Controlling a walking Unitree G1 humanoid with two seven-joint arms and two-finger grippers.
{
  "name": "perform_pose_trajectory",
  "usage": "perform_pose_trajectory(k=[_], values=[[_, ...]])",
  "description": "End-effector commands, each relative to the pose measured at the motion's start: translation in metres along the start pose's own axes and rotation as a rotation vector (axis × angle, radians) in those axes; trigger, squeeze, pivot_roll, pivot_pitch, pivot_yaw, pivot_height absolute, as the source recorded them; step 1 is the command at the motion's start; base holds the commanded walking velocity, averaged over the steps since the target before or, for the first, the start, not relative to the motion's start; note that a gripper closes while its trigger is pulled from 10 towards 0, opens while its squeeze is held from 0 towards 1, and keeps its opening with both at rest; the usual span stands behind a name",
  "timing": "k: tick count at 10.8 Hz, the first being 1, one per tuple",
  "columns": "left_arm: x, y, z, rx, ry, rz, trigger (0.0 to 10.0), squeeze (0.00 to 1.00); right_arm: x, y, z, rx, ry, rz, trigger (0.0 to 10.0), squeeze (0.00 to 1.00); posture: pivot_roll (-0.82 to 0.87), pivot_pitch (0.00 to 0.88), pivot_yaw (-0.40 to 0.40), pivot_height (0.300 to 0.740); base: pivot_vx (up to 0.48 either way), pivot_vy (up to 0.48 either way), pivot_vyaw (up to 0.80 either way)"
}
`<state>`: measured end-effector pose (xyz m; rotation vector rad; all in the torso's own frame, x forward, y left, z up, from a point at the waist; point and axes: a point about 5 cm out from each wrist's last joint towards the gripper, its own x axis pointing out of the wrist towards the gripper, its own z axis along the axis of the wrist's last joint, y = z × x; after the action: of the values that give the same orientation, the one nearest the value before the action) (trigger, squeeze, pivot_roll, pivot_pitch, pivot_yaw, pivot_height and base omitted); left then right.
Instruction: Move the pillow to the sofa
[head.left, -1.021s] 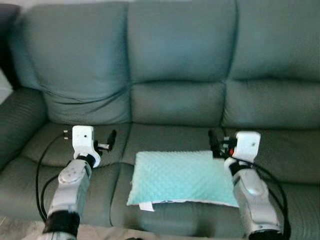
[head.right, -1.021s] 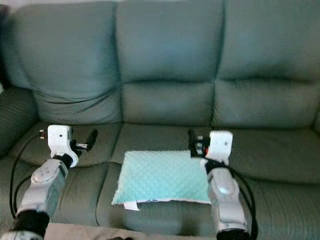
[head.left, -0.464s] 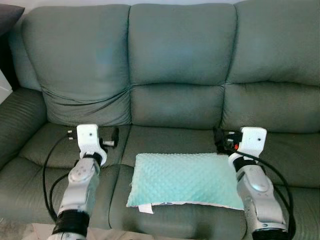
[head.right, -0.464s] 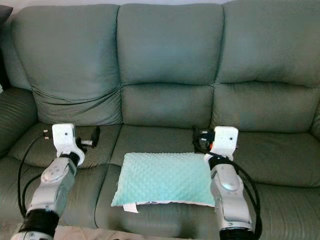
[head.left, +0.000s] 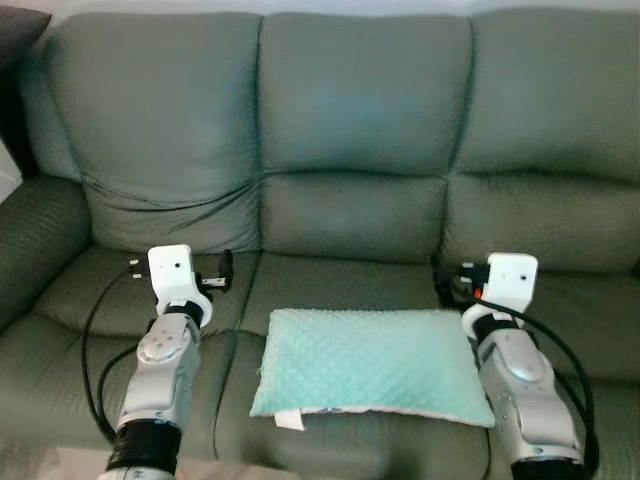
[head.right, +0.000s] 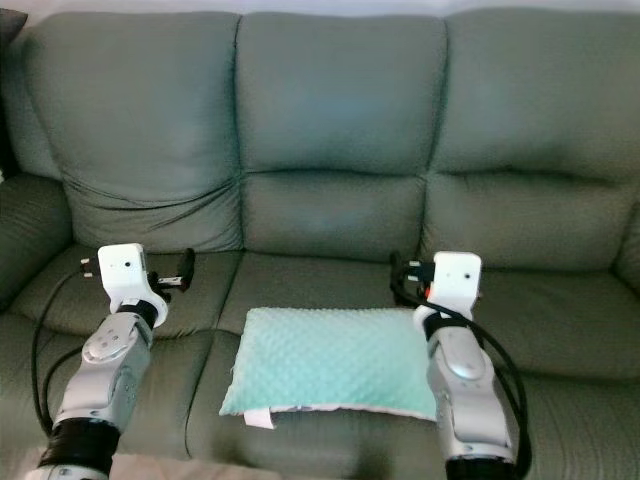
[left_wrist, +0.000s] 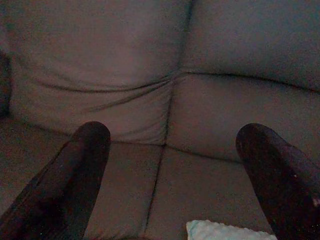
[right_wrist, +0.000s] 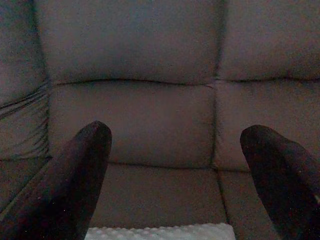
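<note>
A mint-green dimpled pillow (head.left: 368, 363) lies flat on the middle seat of a grey-green three-seat sofa (head.left: 360, 120), with a white tag at its front left corner. My left gripper (head.left: 222, 270) hovers open just left of the pillow, over the left seat. On the other side my right gripper (head.left: 442, 278) is open too, by the pillow's back right corner. Neither touches the pillow. In the left wrist view a pillow corner (left_wrist: 220, 231) peeks between the fingers (left_wrist: 80, 165). The right wrist view catches the pillow's back edge (right_wrist: 160, 232).
The sofa's left armrest (head.left: 35, 240) rises at the left edge. Behind it a dark object (head.left: 15, 30) sits at the top left corner. The back cushions (head.left: 355, 215) stand close behind the grippers. A strip of light floor (head.left: 60, 465) runs along the sofa's front.
The camera has shifted a little. Both grippers have drawn slightly apart from the pillow and stay open; the pillow lies still on the seat.
</note>
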<state>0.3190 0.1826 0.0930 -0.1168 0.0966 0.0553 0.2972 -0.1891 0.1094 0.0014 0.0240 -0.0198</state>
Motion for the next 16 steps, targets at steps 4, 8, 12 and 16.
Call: perform_pose_trajectory(k=[4,8,12,16], values=[[-0.0022,0.0070,-0.0015,-0.015,0.025,0.033,10.0,0.00,0.0007,0.0050,0.0052,0.006,-0.005,0.029,10.0,0.00,-0.15,0.000,0.022,0.740,0.000,0.000,0.80],[-0.0008,0.0076,0.0012,-0.030,0.020,0.045,10.0,0.00,0.0020,0.0065,0.0059,0.007,0.002,0.044,10.0,0.00,-0.15,0.000,0.020,0.740,0.000,0.000,0.80],[-0.0016,0.0104,0.0011,-0.048,0.027,0.067,10.0,0.00,0.0042,0.0068,0.0075,0.006,0.003,0.054,10.0,0.00,-0.15,0.000,0.015,0.740,0.000,0.000,0.80],[-0.0023,0.0072,0.0018,-0.055,0.033,0.053,10.0,0.00,0.0049,0.0086,0.0075,0.007,0.004,0.064,10.0,0.00,-0.15,0.000,0.016,0.740,0.000,0.000,0.80]])
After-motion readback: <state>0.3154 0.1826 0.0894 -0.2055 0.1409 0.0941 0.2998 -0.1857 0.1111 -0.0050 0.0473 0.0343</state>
